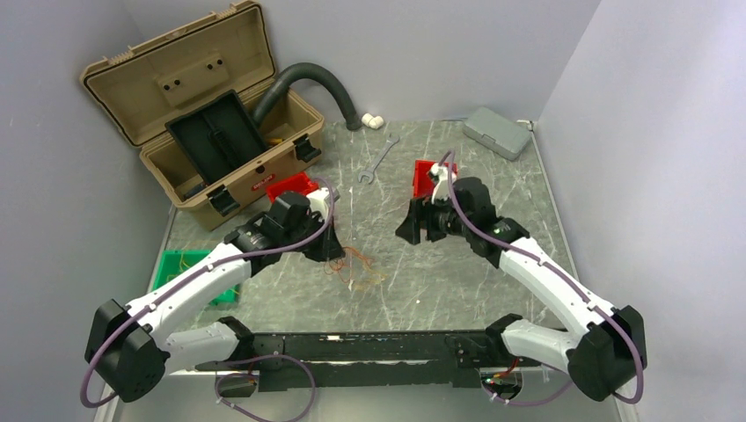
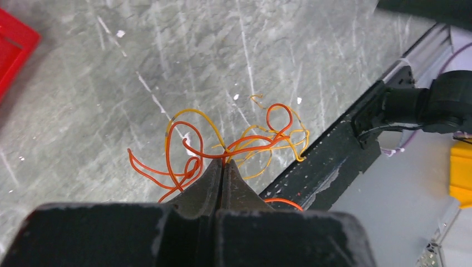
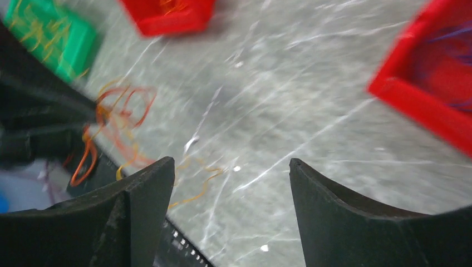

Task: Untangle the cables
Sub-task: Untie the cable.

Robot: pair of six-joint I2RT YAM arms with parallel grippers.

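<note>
Left wrist: thin, looped, seemingly glossy cables (image 2: 239,146)

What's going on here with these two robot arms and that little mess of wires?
The left end effector is shut on the cables, pinching a few strands of the thin orange and yellow tangle near the front edge of the table. The right end effector is open and empty, hovering over the table beside the tangle. The cables look knotted together, so the untangling is not yet done.
</note>
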